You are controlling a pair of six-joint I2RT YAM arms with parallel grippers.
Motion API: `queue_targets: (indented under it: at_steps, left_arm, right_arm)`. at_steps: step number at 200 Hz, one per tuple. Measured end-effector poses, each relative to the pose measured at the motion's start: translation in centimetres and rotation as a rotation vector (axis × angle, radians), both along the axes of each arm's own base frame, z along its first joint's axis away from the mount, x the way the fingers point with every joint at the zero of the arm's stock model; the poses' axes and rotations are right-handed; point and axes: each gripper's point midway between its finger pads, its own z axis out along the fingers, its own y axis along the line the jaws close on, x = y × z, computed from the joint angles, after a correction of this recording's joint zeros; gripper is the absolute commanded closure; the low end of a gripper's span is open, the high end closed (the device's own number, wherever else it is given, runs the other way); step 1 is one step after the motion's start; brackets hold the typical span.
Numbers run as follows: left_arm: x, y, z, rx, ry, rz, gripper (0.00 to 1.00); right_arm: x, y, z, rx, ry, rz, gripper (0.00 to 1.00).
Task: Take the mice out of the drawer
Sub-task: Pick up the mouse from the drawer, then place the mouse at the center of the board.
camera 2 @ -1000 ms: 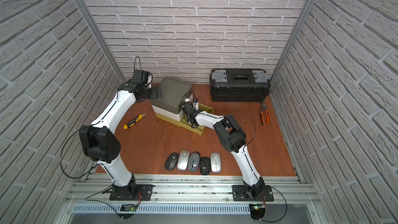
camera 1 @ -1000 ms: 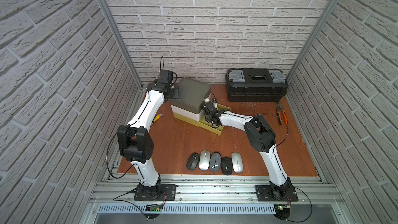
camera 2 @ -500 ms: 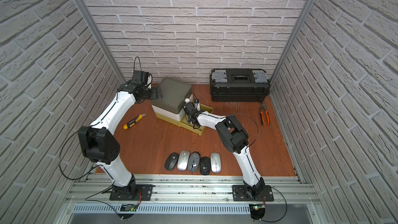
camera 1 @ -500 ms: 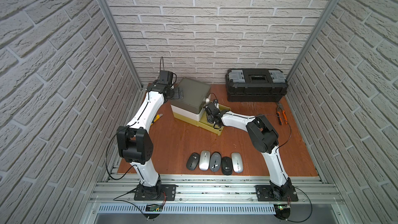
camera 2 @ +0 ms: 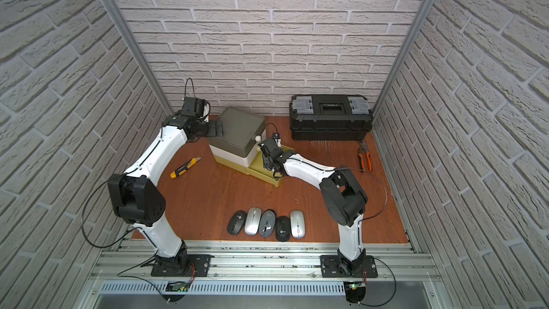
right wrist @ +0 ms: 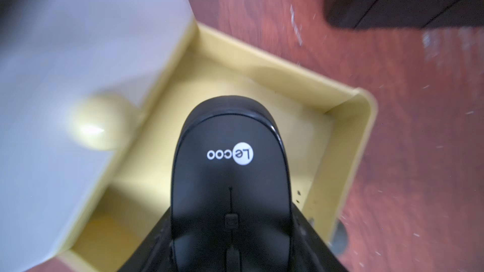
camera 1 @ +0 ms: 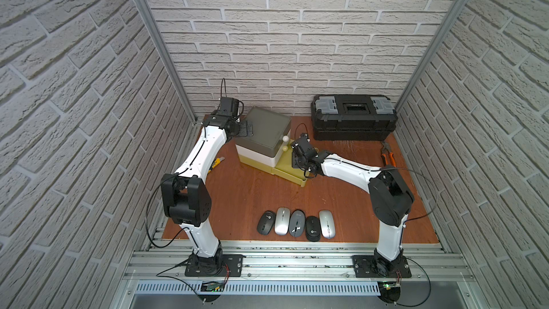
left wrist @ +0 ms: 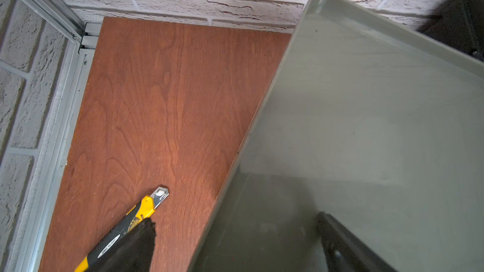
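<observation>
A black mouse [right wrist: 230,168] with a white round logo hangs just above the open yellow drawer [right wrist: 348,153], and my right gripper [right wrist: 230,231] is shut on its sides. In both top views that gripper [camera 1: 300,154] stands over the drawer [camera 1: 292,173] and hides the held mouse. Several mice [camera 1: 297,222] lie in a row near the table's front edge: two black, two silver, one grey. My left gripper [camera 1: 245,129] is open, its jaws wide apart over the grey top [left wrist: 366,126] of the drawer cabinet, holding nothing.
A yellow-black utility knife [camera 2: 184,168] lies left of the cabinet, near my left arm. A black toolbox [camera 1: 353,120] stands at the back right, with orange-handled pliers [camera 1: 387,156] beside the right wall. Brick walls close in three sides.
My right gripper has shifted slightly right and up over the drawer with the black mouse in it. The left arm has stayed put.
</observation>
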Motion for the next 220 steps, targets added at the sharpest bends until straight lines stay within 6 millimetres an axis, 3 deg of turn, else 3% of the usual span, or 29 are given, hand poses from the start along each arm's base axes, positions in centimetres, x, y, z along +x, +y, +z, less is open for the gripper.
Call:
queue_targets:
  at_steps: [27, 49, 69, 95, 129, 154, 186, 220]
  left_arm:
    - [0.0, -0.1, 0.0, -0.001, -0.001, -0.003, 0.02]
    - [0.0, -0.1, 0.0, -0.001, -0.001, -0.007, 0.02]
    - [0.0, -0.2, 0.1, 0.0, -0.002, -0.014, 0.02]
    - [0.0, -0.3, 0.1, -0.003, -0.001, -0.018, 0.02]
    - [0.0, -0.6, 0.1, -0.005, -0.002, -0.025, 0.02]
    - [0.0, -0.7, 0.1, -0.006, -0.002, -0.028, 0.02]
    - [0.0, -0.9, 0.1, -0.006, -0.003, -0.031, 0.02]
    - [0.0, -0.9, 0.1, -0.006, -0.003, -0.032, 0.02]
  right_arm:
    - [-1.9, -2.3, 5.1, 0.033, -0.087, -0.027, 0.93]
    - [-5.0, -5.9, 6.1, -0.006, -0.09, -0.071, 0.93]
    - [-9.0, -9.6, 4.3, -0.068, -0.023, -0.109, 0.93]
    - [-15.1, -14.0, 0.2, -0.146, 0.118, -0.15, 0.93]
    - [-21.4, -17.7, -4.2, -0.208, 0.295, -0.191, 0.92]
    - [-24.0, -18.5, -6.4, -0.21, 0.397, -0.2, 0.92]
    - [-26.4, -17.8, -8.7, -0.191, 0.507, -0.168, 0.91]
    - [-27.4, -16.7, -9.1, -0.19, 0.55, -0.113, 0.88]
